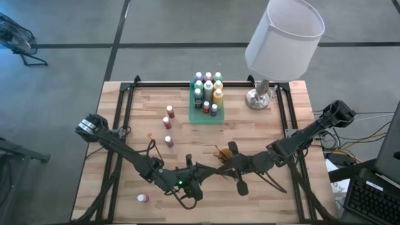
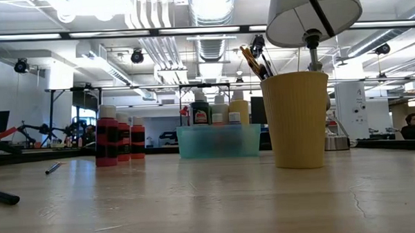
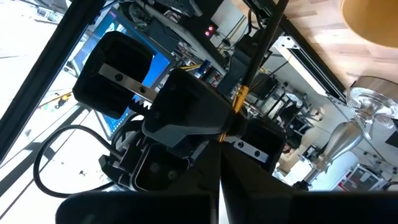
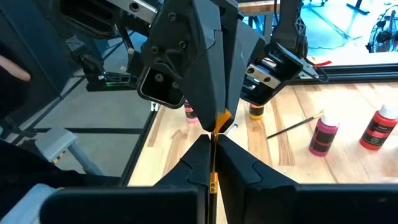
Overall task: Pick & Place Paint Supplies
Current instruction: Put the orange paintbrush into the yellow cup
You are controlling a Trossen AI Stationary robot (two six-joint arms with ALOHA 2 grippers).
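Now both grippers meet mid-table, right gripper (image 4: 213, 140) & left gripper (image 3: 219, 143) clamped on one paintbrush (image 4: 212, 168).

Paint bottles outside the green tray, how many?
5: three small red/pink bottles in a column left of the translucent green tray, one by the table's lower-left corner, a yellow one under the left arm. Arms may hide more.

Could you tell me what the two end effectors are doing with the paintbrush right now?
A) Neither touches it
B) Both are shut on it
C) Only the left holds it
B: in the right wrist view, the right end effector and left end effector both pinch the paintbrush.
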